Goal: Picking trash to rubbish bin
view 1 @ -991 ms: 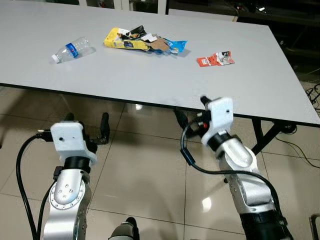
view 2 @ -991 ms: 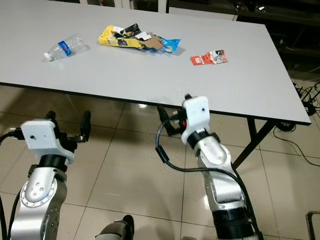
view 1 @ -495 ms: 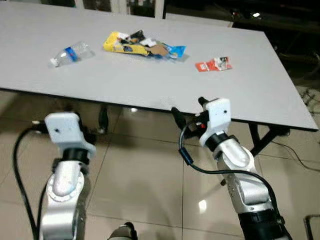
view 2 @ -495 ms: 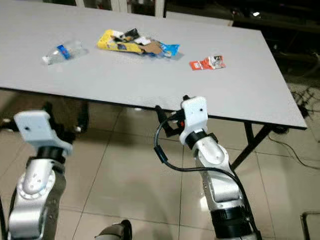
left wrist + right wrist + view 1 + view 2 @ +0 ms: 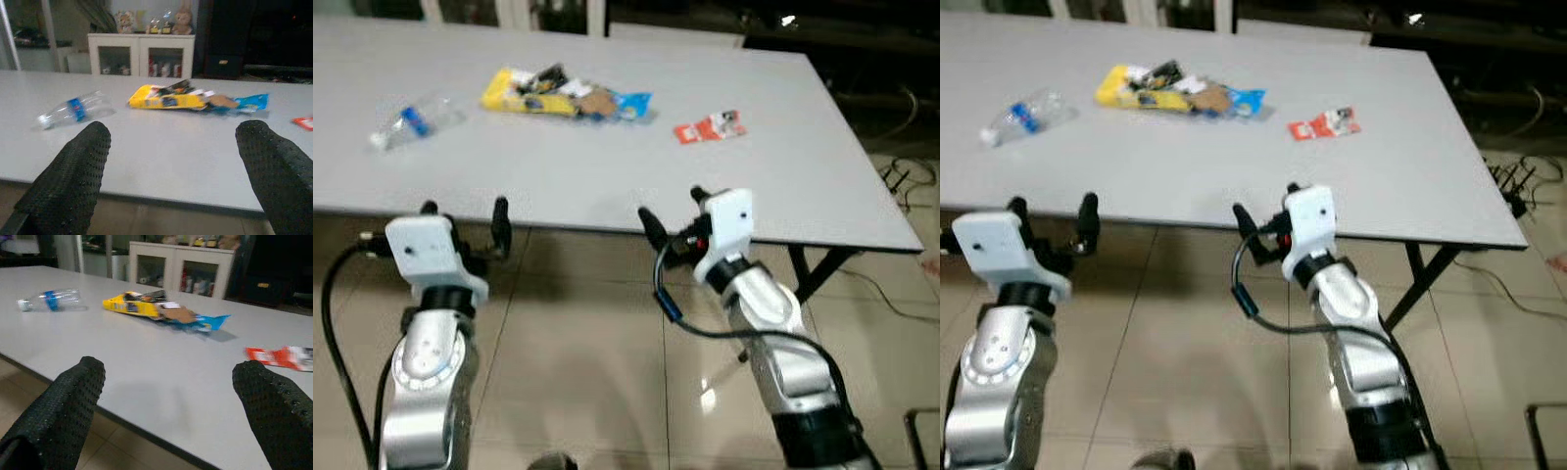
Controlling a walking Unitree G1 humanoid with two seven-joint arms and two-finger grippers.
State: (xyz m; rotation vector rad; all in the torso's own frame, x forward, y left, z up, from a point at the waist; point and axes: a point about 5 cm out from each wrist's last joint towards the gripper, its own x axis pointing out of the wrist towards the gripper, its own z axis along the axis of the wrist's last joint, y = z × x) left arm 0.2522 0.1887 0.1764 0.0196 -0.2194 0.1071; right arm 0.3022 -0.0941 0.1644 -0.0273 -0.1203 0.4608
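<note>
On the grey table (image 5: 607, 166) lie a clear plastic bottle with a blue label (image 5: 408, 122), a heap of yellow and blue wrappers (image 5: 563, 93) and a red wrapper (image 5: 708, 127). My left gripper (image 5: 463, 211) is open and empty at the table's near edge, below the bottle. My right gripper (image 5: 672, 211) is open and empty at the same edge, in front of the red wrapper. The left wrist view looks across the tabletop at the bottle (image 5: 76, 108) and the yellow wrapper (image 5: 171, 100). In the right wrist view the red wrapper (image 5: 281, 356) lies beyond one finger.
Glossy floor tiles (image 5: 578, 343) lie under and in front of the table. A table leg (image 5: 822, 269) slants down at the right, with cables (image 5: 901, 176) on the floor beyond it. A white cabinet (image 5: 142, 54) stands behind the table.
The camera has shifted, so the table's things sit further left in the picture. Both grippers have come up a little, the left one more.
</note>
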